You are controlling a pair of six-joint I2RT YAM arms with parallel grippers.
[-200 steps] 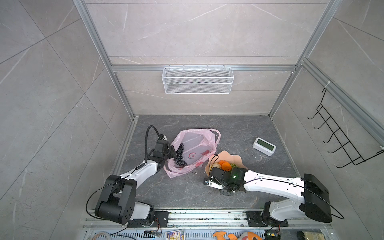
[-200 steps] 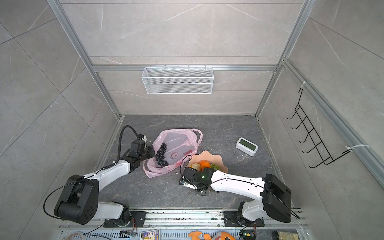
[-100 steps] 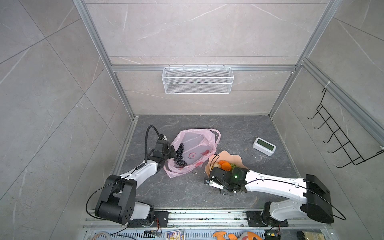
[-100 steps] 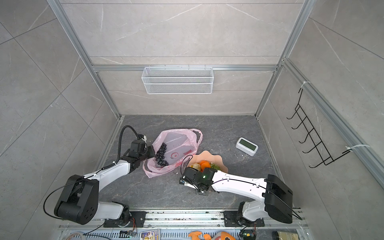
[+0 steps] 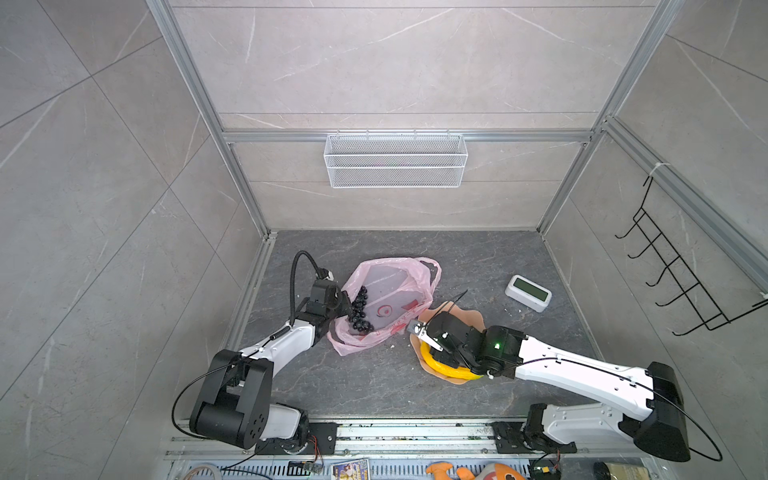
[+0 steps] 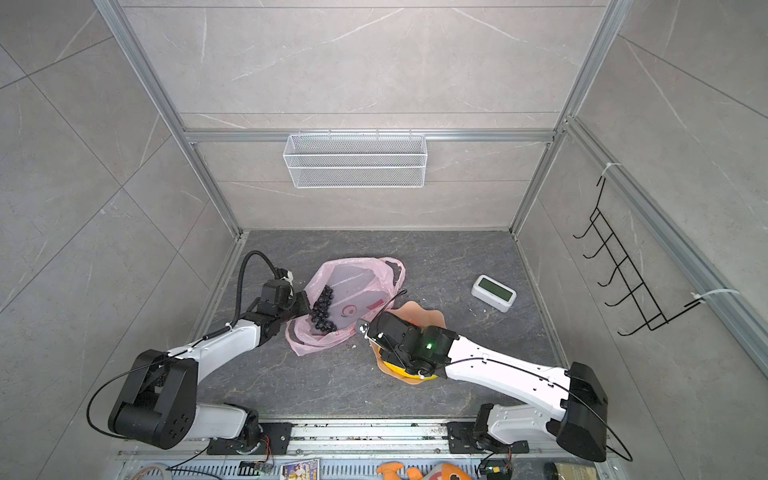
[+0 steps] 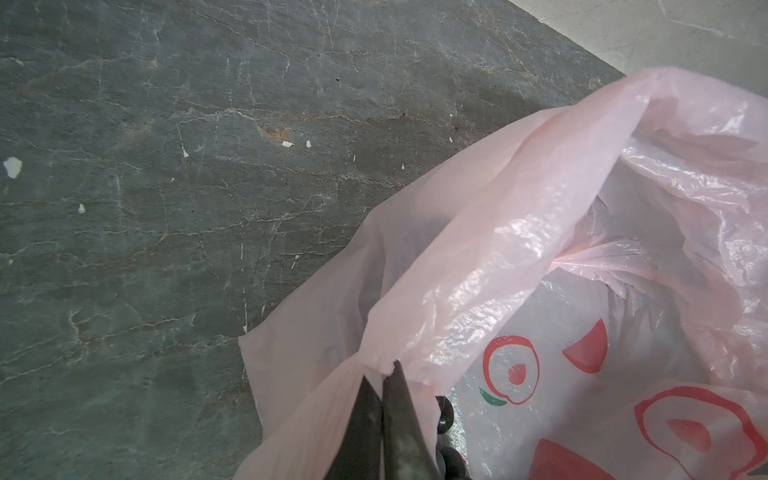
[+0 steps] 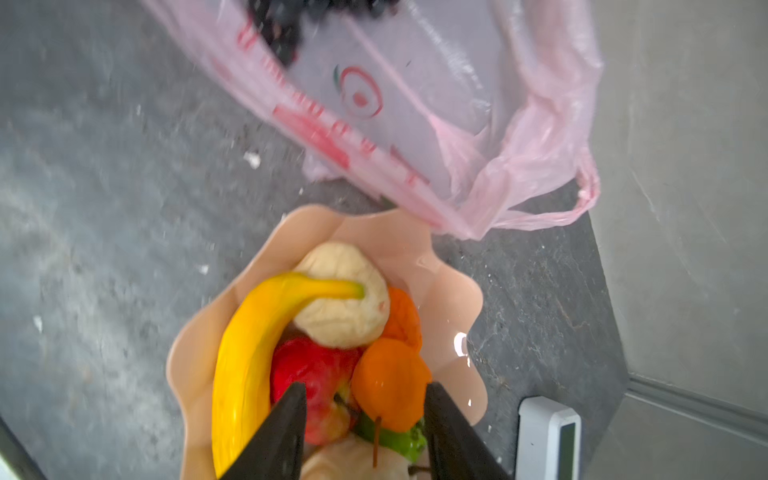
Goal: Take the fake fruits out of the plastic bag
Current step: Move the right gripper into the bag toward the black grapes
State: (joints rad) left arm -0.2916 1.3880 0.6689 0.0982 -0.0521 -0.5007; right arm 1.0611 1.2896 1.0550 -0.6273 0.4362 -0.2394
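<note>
Right gripper (image 8: 365,390) shifted toward the bag (image 5: 395,282), jaws wider, empty, over smooth curved banana (image 8: 249,353) in wavy peach dish (image 8: 449,291), left gripper (image 7: 384,374) pinching crinkly pink bag, beady grapes (image 5: 358,309) inside, near table's (image 5: 374,382) left edge.

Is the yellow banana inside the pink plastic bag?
No, the yellow banana lies in the peach wavy-edged dish, next to the red apple, outside the plastic bag.

Peach wavy-edged dish (image 8: 451,286) on dark grey stone tabletop (image 5: 374,382), white flecks scattered. White display unit (image 5: 528,293) near dish, apart. Wire mesh basket (image 5: 395,160) on back wall, black hook rack (image 5: 682,267) on side wall, orange plush toy (image 5: 469,471) at front edge
</note>
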